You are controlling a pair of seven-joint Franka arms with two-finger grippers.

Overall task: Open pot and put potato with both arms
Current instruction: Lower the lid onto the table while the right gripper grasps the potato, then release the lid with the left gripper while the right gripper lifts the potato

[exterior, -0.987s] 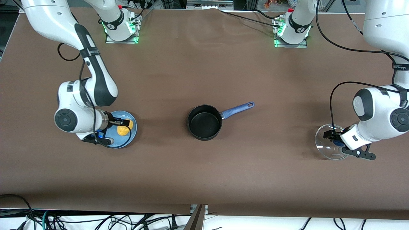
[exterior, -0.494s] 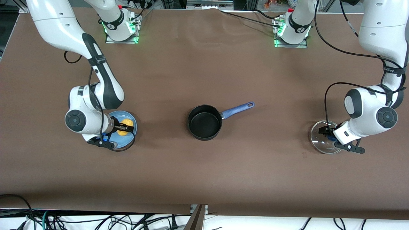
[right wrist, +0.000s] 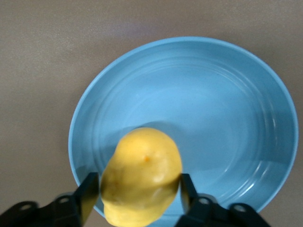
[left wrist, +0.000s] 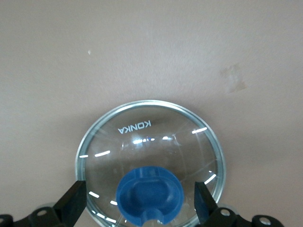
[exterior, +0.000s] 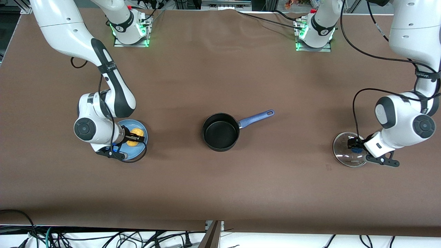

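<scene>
potato (right wrist: pixel 142 176) sits between the two fingers of your right gripper (exterior: pixel 132 138), which are still closing on its sides, and it rests on the blue plate (exterior: pixel 144 137) at the right arm's end of the table (exterior: pixel 220 75). in the right wrist view you can see the potato's shadow on the plate (right wrist: pixel 227 123).

your pot (exterior: pixel 221 132) stands open in the middle of the table, with nothing inside, well apart from both arms. its blue handle (exterior: pixel 256 117) points toward the left arm's end and a little away from the front camera.

your left gripper (exterior: pixel 354 144) is at the glass lid (exterior: pixel 344 156), which lies flat on the table at the left arm's end. its fingers (left wrist: pixel 71 205) stand apart on both sides of the blue knob (left wrist: pixel 150 195) and do not touch it.
</scene>
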